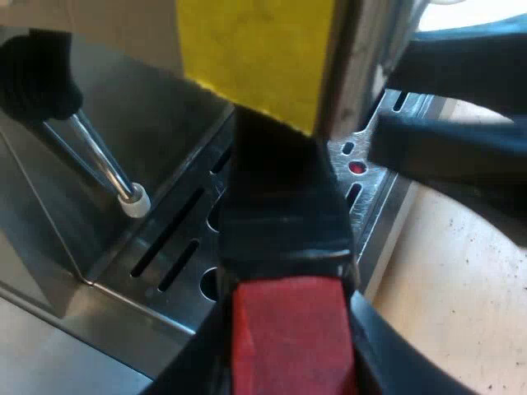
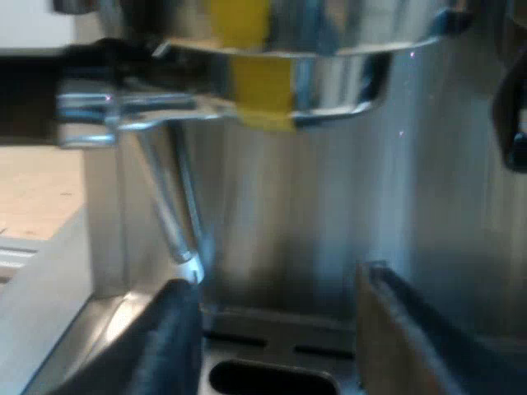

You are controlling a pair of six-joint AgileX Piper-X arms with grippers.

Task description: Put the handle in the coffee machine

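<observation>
Left gripper [image 1: 292, 350]: closed around the handle [image 1: 280, 206]. Its black fingers [image 1: 387, 350] sit on both sides of the red end [image 1: 288, 329], in contact with it.

Metal holder [image 1: 362, 49]: at the front of the espresso machine [image 1: 123, 99], above the drip tray [image 1: 177, 247]. The handle runs from the left gripper up to the holder's metal body. A patch of yellow tape [image 1: 255, 58] is stuck on that body. In the right wrist view the taped metal body sits high against the machine's front, over the tray. Whether it is locked in place cannot be told.

Right gripper [image 2: 276, 284]: fingers spread wide with nothing between them. It faces the machine's steel front wall, low over the slotted drip tray and below the taped holder. In the left wrist view it shows just beside the holder, over the tray's outer edge and apart from the handle.

Steam wand [image 1: 99, 156]: slants down from the machine towards the tray and ends in a white tip [image 1: 134, 200]. The tip hangs clear of the tray surface. In the right wrist view the tip is near one finger of the right gripper; whether they touch cannot be told.

Table [image 1: 461, 288]: a light wooden surface adjoining the tray's edge.
</observation>
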